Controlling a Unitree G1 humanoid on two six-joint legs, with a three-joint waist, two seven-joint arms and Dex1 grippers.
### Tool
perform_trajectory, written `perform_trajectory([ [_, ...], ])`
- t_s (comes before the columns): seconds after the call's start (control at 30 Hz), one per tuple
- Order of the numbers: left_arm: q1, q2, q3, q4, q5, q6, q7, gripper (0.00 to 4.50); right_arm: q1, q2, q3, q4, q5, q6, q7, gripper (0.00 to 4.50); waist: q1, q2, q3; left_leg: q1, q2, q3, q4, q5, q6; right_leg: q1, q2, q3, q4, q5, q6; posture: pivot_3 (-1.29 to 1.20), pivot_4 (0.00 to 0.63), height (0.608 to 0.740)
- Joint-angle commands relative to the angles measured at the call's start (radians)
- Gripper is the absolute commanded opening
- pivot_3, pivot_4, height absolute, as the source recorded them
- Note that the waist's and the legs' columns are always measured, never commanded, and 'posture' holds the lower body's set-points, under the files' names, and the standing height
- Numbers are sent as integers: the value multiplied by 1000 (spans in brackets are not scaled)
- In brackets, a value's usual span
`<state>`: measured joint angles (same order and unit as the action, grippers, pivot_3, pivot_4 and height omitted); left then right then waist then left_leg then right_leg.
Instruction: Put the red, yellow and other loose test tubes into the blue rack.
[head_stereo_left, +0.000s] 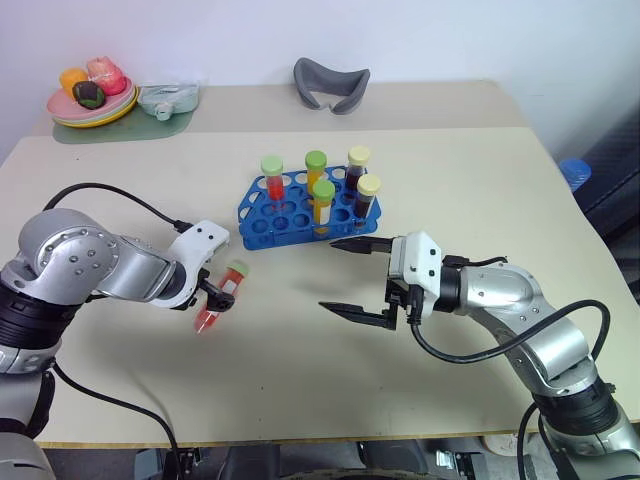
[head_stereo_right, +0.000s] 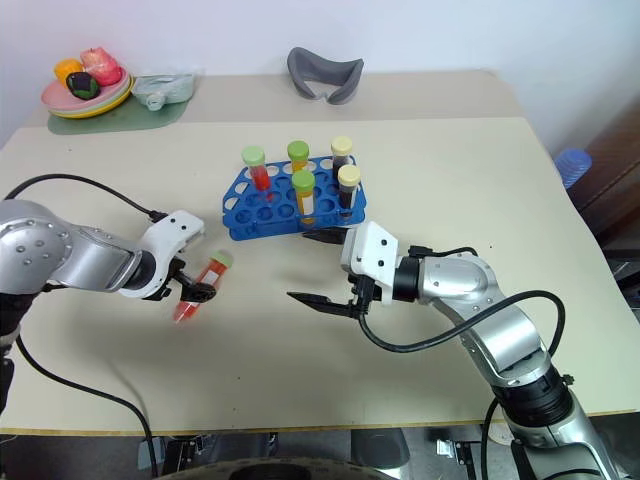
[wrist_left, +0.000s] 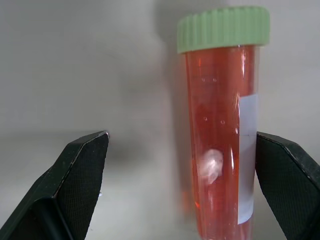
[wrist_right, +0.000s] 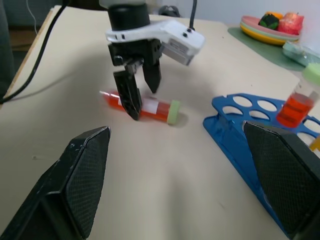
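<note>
A red test tube (head_stereo_left: 231, 280) with a pale green cap and a white label lies on the table, left of and nearer than the blue rack (head_stereo_left: 256, 226). My left gripper (head_stereo_left: 213, 303) points down over it, open, one finger on each side of the tube (wrist_left: 220, 150). One finger (wrist_left: 287, 175) is close against the label, while a wide gap separates the tube from the other finger. My right gripper (head_stereo_left: 328, 275) hovers open and empty just in front of the rack, pointing left. Several capped tubes stand upright in the rack: red, orange-yellow and dark brown.
A plate of toy food (head_stereo_left: 90, 103) on a green mat and a pale teal item (head_stereo_left: 167, 99) sit at the back left. A grey curved object (head_stereo_left: 331, 84) lies at the back centre. A blue object (head_stereo_left: 575, 170) stands beyond the table's right edge.
</note>
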<state>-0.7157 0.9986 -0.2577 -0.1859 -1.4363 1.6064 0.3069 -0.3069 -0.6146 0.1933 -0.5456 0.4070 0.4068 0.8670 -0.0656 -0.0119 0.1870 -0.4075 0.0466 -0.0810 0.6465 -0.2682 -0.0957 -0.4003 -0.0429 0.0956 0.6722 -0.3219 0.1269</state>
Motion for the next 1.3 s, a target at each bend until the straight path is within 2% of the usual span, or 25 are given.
perform_trajectory([
  [0.03, -4, -14, 7, 43, -97, 8, 98, 4500, 2, 9, 0, -43, 6, -4, -6, 4311, 0, 0, 0, 0, 0, 0, 0, 0, 0, 0, 0, 0, 0, 0, 0, 0, 150, 740],
  [0.27, 2, -27, -2, 70, -202, -2, 249, 4500, 2, 16, 10, -42, 3, -11, -7, 4311, -1, 1, -1, 1, 0, 0, 0, 1, -1, 2, 0, 0, 0, 0, 0, 0, 150, 740],
  [0.37, 2, -18, -18, 71, -245, -25, 300, 3621, 0, 17, 12, -41, 3, -12, -7, 4354, -1, 0, -1, 1, 0, 0, 0, 1, -2, 2, 0, 0, 0, 0, 0, 0, 150, 740],
  [0.47, -10, -11, -36, 73, -274, -41, 340, 2227, 0, 19, 14, -41, 3, -12, -7, 4354, -1, 0, -1, 1, 0, 0, 0, 1, -3, 2, 0, 0, 0, 0, 0, 0, 150, 740],
  [0.87, -51, 37, -135, 85, -431, -151, 462, 2227, -6, 23, 18, -36, -2, -15, -6, 4354, 7, 0, -1, 1, -1, 0, 1, 2, -3, 2, -1, 0, 0, 0, 0, 0, 150, 740],
  [0.97, -59, 48, -154, 78, -451, -171, 482, 1383, -7, 25, 19, -34, -4, -15, -3, 4354, 9, 0, -1, 1, -1, 0, 1, 2, -3, 2, -1, 0, 0, 0, 0, 0, 150, 740],
  [1.0, -60, 52, -160, 77, -459, -179, 491, 951, -7, 25, 19, -34, -4, -15, -2, 4354, 9, 0, -1, 1, -1, 0, 1, 2, -3, 2, -1, 0, 0, 0, 0, 0, 150, 740],
  [1.03, -62, 56, -165, 77, -466, -187, 500, 757, -7, 25, 19, -33, -5, -15, -1, 4354, 9, 0, -1, 1, -1, 0, 1, 2, -4, 2, -1, 0, 0, 0, 0, 0, 150, 740],
  [1.23, -72, 82, -171, 69, -485, -225, 531, 757, -5, 22, 17, -31, -5, -18, 2, 4354, 9, 0, -1, 1, -1, 0, 1, 2, -4, 2, -1, 0, 0, 0, 0, 0, 150, 740],
  [1.27, -72, 86, -160, 61, -468, -230, 534, 757, -4, 21, 16, -30, -5, -18, 3, 4354, 9, 0, -1, 1, -1, 0, 1, 2, -4, 2, -1, 0, 0, 0, 0, 0, 150, 740],
  [1.3, -78, 90, -133, 29, -390, -228, 511, 757, 0, 19, 12, -30, -5, -17, 3, 4354, 9, 0, -1, 1, -1, 0, 1, 2, -4, 2, -1, 0, 0, 0, 0, 0, 150, 740],
])
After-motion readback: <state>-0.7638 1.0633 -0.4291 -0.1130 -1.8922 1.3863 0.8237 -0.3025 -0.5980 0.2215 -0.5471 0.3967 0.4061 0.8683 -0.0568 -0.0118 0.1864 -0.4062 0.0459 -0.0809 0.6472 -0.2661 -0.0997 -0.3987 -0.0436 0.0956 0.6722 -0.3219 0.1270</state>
